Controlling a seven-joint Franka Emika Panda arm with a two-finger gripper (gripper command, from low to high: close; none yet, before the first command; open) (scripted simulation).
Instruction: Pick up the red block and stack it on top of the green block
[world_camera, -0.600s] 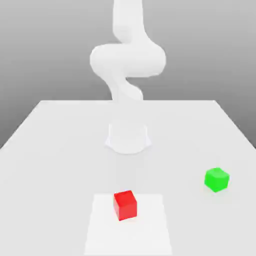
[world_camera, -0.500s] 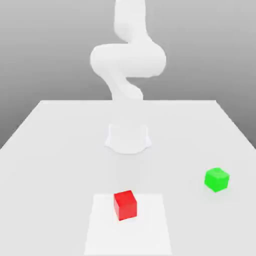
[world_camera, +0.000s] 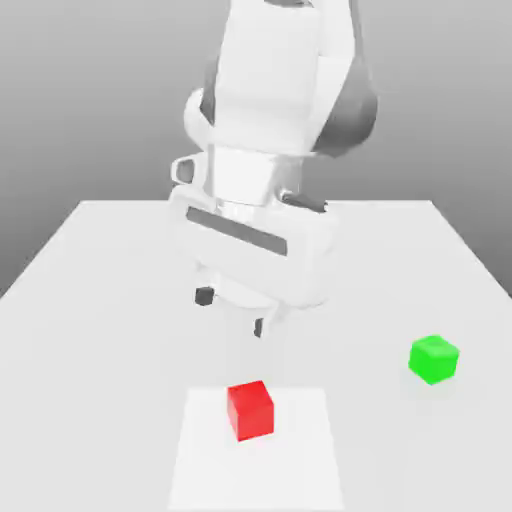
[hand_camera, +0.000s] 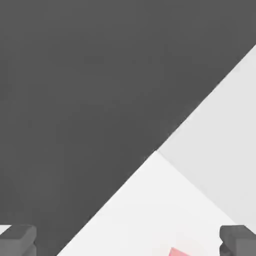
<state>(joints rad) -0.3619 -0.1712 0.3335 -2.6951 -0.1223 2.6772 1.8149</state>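
jaws spread wide, gripper (world_camera: 232, 312) above the red block (world_camera: 250, 411).
seen on the white patch (world_camera: 300, 460), apart from the green block (world_camera: 434, 360) toward the exterior view's right.
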